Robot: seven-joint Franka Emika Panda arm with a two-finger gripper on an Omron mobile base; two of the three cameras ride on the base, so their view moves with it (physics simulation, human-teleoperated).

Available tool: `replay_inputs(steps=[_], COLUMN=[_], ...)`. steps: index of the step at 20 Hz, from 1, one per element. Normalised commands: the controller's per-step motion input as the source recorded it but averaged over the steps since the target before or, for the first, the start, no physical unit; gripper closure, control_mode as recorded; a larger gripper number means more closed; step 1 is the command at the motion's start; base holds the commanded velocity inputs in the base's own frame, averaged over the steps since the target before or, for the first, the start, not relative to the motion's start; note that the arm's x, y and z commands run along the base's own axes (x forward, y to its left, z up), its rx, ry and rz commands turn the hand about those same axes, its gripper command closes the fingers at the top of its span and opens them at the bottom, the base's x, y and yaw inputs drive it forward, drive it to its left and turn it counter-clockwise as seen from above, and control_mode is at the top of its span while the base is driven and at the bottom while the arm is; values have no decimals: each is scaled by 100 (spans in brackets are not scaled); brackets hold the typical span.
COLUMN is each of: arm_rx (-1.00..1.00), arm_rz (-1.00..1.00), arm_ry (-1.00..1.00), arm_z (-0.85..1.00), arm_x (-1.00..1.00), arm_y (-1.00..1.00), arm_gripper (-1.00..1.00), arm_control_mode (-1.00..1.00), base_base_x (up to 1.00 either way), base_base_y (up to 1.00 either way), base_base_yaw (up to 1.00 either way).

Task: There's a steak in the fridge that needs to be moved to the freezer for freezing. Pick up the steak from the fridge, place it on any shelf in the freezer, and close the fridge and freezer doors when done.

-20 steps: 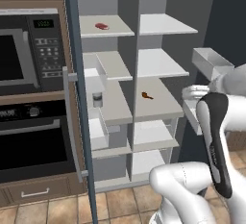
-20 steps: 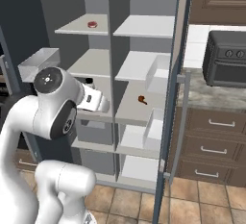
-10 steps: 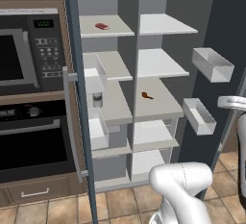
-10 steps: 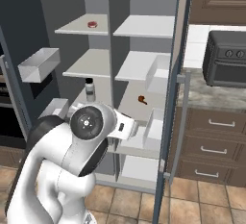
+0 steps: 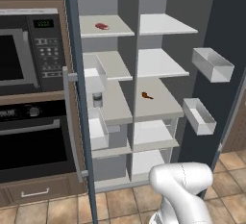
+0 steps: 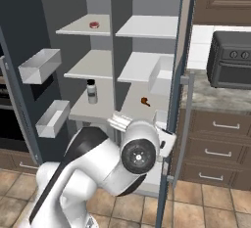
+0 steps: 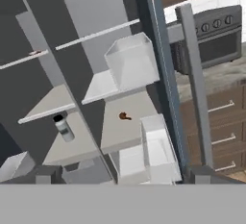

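**Both doors open, steak on the top shelf, arm folded low**

Steak (image 5: 101,26): small red slab lying flat on the top left shelf of the open unit, upper left of centre in the left base view; upper left of the right base view (image 6: 94,24); a thin red sliver at the left edge of the hand view (image 7: 34,53). Long axis too small to tell. Brown drumstick-like item (image 5: 147,95) two shelves lower in the right column, well apart from the steak. Small bottle (image 6: 91,90) on the third shelf of the left column.

Claw (image 7: 117,175): tips dark at the bottom corners of the hand view, spread wide, nothing between them. Steak up and to the left of the claw in that frame, far off. Judged requirement of the coming move: a long reach upward and leftward.

Fridge and freezer doors (image 5: 76,98): both swung wide.

Against the earlier frames: arm dropped lower and swung across the base; shelves and contents unchanged.
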Motion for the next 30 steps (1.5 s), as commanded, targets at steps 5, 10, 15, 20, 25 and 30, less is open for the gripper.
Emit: replay_inputs(steps=[5, 10, 15, 20, 25, 30], arm_rx=[1, 4, 2, 0, 0, 0], arm_rz=[0, 0, 0, 0, 17, 20], arm_ry=[-17, -7, -2, 0, -23, -11], arm_z=[-18, -14, -26, -44, -31, -39], arm_x=[13, 12, 43, 66, 49, 46], arm_y=[-73, -84, -78, -65, -28, -11], arm_gripper=[-100, -100, -100, -100, -100, -100], arm_control_mode=[-100, -100, -100, -100, -100, -100], base_base_x=[0, 0, 0, 0, 0, 0], base_base_y=[0, 0, 0, 0, 0, 0], base_base_yaw=[0, 0, 0, 0, 0, 0])
